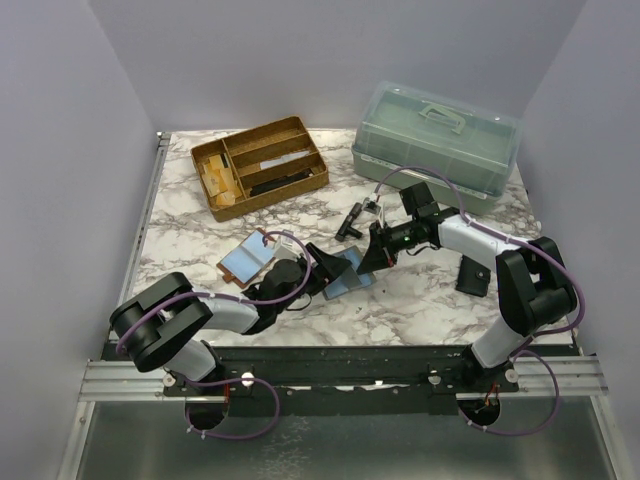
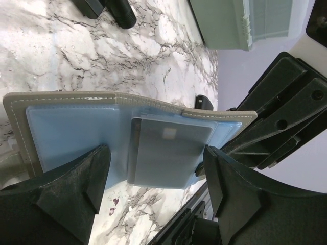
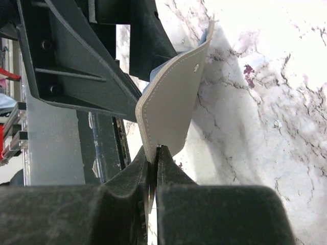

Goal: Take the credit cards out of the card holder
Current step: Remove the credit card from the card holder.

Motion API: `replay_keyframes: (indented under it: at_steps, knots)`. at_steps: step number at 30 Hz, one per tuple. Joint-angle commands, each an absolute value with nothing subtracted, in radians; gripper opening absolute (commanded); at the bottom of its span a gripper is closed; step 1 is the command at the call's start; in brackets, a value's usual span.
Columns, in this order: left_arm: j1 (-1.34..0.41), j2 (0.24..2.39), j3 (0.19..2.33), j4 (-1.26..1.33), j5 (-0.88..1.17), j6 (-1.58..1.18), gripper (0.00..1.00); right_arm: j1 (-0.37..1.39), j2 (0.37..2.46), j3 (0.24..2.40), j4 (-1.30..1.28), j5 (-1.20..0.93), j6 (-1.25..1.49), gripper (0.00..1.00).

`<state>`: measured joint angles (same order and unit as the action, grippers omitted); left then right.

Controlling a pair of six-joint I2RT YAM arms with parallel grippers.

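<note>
The card holder (image 2: 102, 99) is grey with white stitching and a light-blue lining, held open and tilted off the table. One grey credit card (image 2: 168, 153) sits in its pocket, its lower end sticking out. My left gripper (image 2: 153, 191) is open, one finger on each side of that card end, not touching it. My right gripper (image 3: 156, 155) is shut on the holder's grey edge (image 3: 171, 102). In the top view both grippers meet over the holder (image 1: 352, 280), the left gripper (image 1: 325, 263) beside the right gripper (image 1: 372, 255).
A brown-edged flat thing with two light-blue faces (image 1: 248, 258) lies left of the left gripper. A wooden divided tray (image 1: 260, 165) and a translucent lidded box (image 1: 435, 140) stand at the back. Small black items (image 1: 350, 222) and a black pouch (image 1: 472, 275) lie nearby.
</note>
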<state>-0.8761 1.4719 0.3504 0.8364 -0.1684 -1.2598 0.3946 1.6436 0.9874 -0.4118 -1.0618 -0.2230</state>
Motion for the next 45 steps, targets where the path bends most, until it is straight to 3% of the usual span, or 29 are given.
replay_keyframes:
  at_steps: [1, 18, 30, 38, 45]
  knots:
    - [-0.864, 1.454, 0.326, 0.796, -0.199, -1.296, 0.78, 0.409, 1.614, 0.965, -0.392, -1.021, -0.202, 0.0]
    - [-0.855, 1.373, 0.327, 0.7, -0.14, -1.208, 0.83, 0.408, 1.62, 0.964, -0.374, -0.944, -0.186, 0.0]
    - [-0.833, 1.338, 0.282, 0.721, -0.129, -1.247, 0.78, 0.409, 1.632, 0.966, -0.374, -0.92, -0.186, 0.0]
    - [-0.835, 1.374, 0.361, 0.76, -0.021, -1.191, 0.83, 0.409, 1.633, 0.962, -0.365, -0.909, -0.18, 0.0]
    - [-0.846, 1.428, 0.427, 0.628, -0.082, -1.251, 0.88, 0.41, 1.635, 0.96, -0.364, -0.91, -0.178, 0.0]
